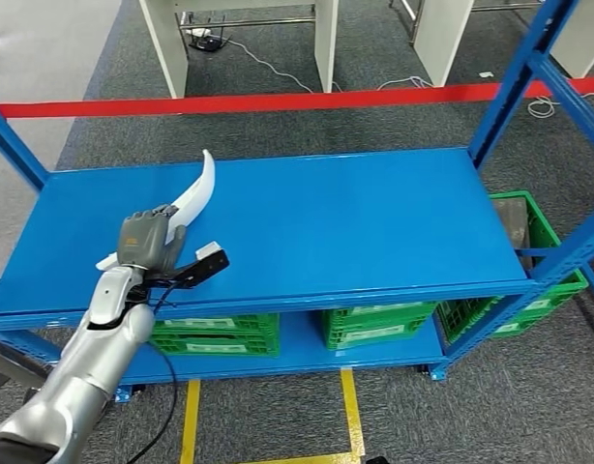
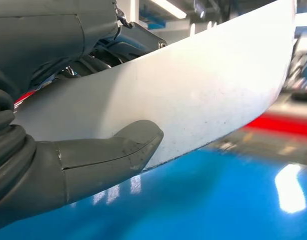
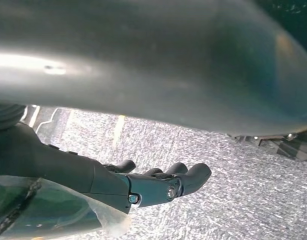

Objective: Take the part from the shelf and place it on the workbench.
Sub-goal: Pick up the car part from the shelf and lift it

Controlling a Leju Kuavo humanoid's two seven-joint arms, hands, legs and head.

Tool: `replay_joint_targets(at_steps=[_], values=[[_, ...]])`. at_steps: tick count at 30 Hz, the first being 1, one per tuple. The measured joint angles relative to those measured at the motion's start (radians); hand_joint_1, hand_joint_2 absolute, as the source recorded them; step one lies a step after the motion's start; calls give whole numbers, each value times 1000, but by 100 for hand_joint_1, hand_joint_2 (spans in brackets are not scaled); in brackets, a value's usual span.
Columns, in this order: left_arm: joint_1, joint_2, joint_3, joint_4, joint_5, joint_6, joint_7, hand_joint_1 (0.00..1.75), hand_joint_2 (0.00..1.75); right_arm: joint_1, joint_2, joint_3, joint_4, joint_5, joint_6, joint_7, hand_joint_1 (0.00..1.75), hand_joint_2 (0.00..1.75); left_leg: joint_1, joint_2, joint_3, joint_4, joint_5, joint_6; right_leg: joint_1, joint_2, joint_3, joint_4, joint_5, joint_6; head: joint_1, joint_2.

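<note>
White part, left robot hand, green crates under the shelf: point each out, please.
white part (image 1: 200, 188), head view, on its curved upper end.
left robot hand (image 1: 149, 237), head view, on the grey back of the hand gripping the part.
green crates (image 1: 376, 322), head view, on the middle crate's front wall.

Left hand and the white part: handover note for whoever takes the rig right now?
Left hand: holds the curved white part over the left end of the blue shelf's top deck; thumb pressed on its face in the wrist view.
Right hand: holds nothing, fingers loosely extended above grey carpet.
Done: part is gripped. Whether it is lifted off the deck cannot be told.
Left: carry it away from the shelf and set it on the workbench.
Nearby: green crates on the lower deck.
</note>
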Motion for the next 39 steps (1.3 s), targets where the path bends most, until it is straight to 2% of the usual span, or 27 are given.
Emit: replay_joint_targets(at_steps=[2,3,4,6,7,8,9,10,12,14,16,18,20,22,23,24,25,27,28,29,32,33,34,35,37,38,39], values=[[45,-22,-5,-111,55,32,-44,175,175,0,1,-1,0,3,-18,1,0,0,3,0,2,-8,1,7,-1,-1,-4,2,-6,12,0,0],[64,-34,-11,-163,74,48,-62,175,175,0,2,-2,0,5,-24,1,0,0,5,0,4,-12,2,13,-1,-2,-12,19,-20,18,2,0],[80,-47,-19,-211,88,60,-76,175,175,-1,2,-3,0,7,-28,1,0,0,8,1,5,-15,4,18,-2,-2,-30,57,-44,23,4,0],[107,-64,-36,-281,99,71,-90,175,175,-3,3,-6,0,8,-32,1,0,0,7,1,6,-15,3,25,-4,-3,-91,186,-105,30,8,0],[120,-69,-42,-307,101,71,-92,175,175,-3,3,-7,0,8,-32,1,0,0,6,1,6,-15,2,26,-5,-3,-121,244,-123,32,8,0],[132,-73,-47,-328,103,71,-93,175,175,-3,3,-8,0,8,-32,1,0,0,5,1,6,-15,2,27,-5,-3,-137,273,-124,33,8,0],[141,-75,-49,-346,105,71,-94,175,175,-2,3,-9,0,9,-32,2,0,0,5,1,6,-14,1,27,-5,-3,-135,262,-107,32,8,0],[147,-76,-51,-361,107,71,-94,175,175,-2,3,-9,0,9,-32,2,0,0,5,1,7,-13,0,27,-5,-3,-112,213,-74,30,8,0],[151,-77,-52,-383,109,72,-95,175,175,-3,3,-10,0,9,-33,2,0,0,3,-1,7,-10,-3,23,-3,-4,-42,74,-14,23,8,0],[153,-79,-53,-398,110,74,-97,175,175,-6,3,-10,0,9,-33,1,0,0,0,-2,5,-8,-3,15,-1,-3,-2,1,1,17,8,0],[156,-80,-53,-407,111,74,-97,175,175,-7,3,-10,0,9,-33,1,0,0,-1,-2,5,-8,-1,5,0,0,2,-4,0,9,7,0],[158,-81,-54,-415,118,77,-103,175,175,-5,5,-10,0,10,-33,2,0,0,1,-2,1,7,-17,-5,-3,-1,5,-10,4,-2,5,0],[163,-81,-55,-426,157,95,-139,175,175,-5,7,-11,0,12,-35,2,0,0,3,-1,-34,91,-71,-16,-6,-2,8,-15,8,-13,1,0],[184,-86,-62,-449,222,126,-195,175,175,-5,8,-12,0,13,-43,4,0,0,6,-1,-89,222,-131,-22,-6,-2,8,-14,9,-17,-1,0],[200,-90,-68,-467,256,137,-218,175,175,-4,8,-14,0,12,-48,6,0,0,6,-1,-106,263,-142,-24,-6,-2,8,-13,9,-17,-1,0],[218,-96,-77,-487,296,143,-237,175,175,-4,8,-16,0,11,-54,7,0,0,7,-1,-104,265,-133,-24,-6,-2,8,-11,9,-17,-1,0],[235,-100,-88,-508,344,143,-254,175,175,-3,8,-18,0,9,-60,7,0,0,7,-1,-86,231,-107,-22,-6,-1,8,-10,8,-16,-1,0],[269,-110,-111,-552,462,132,-293,175,175,-3,8,-25,0,4,-71,5,0,0,7,-1,-21,101,-44,-16,-4,1,7,-6,6,-12,-1,0],[285,-115,-122,-572,520,123,-314,175,175,-3,8,-29,0,2,-76,3,0,0,6,-1,4,47,-26,-12,-2,2,5,-3,5,-8,-1,0],[302,-119,-132,-588,571,110,-333,175,175,-3,8,-33,0,0,-80,-1,0,0,5,-2,17,16,-19,-8,-1,2,1,-1,6,-4,0,0],[356,-128,-158,-623,707,54,-385,175,175,1,10,-47,0,-8,-101,-15,0,0,3,-2,14,2,-16,8,-1,1,-8,2,7,12,1,0],[376,-131,-165,-630,744,43,-398,175,175,4,13,-52,0,-10,-106,-22,0,0,4,-1,13,-2,-12,15,-2,1,-13,10,-5,17,1,0],[396,-136,-169,-635,773,41,-410,175,175,7,18,-57,0,-17,-115,-23,0,0,5,1,12,-5,-8,23,-3,0,-23,33,-30,21,3,0],[419,-139,-171,-638,787,50,-421,175,175,12,28,-64,0,-28,-126,-19,0,0,6,3,9,-7,-4,29,-4,0,-38,75,-66,24,5,0],[471,-141,-169,-641,809,53,-461,175,175,27,51,-85,-3,-56,-165,-30,0,0,5,7,0,-7,3,35,-5,-1,-76,198,-145,30,8,0],[494,-140,-167,-644,820,44,-484,175,175,36,59,-99,-5,-64,-183,-53,0,0,5,9,-7,-6,7,36,-5,-2,-86,244,-167,32,8,0],[510,-140,-165,-649,829,29,-502,175,175,44,64,-110,-7,-64,-195,-84,0,0,5,8,-14,-6,12,36,-5,-2,-82,261,-170,33,8,0]])
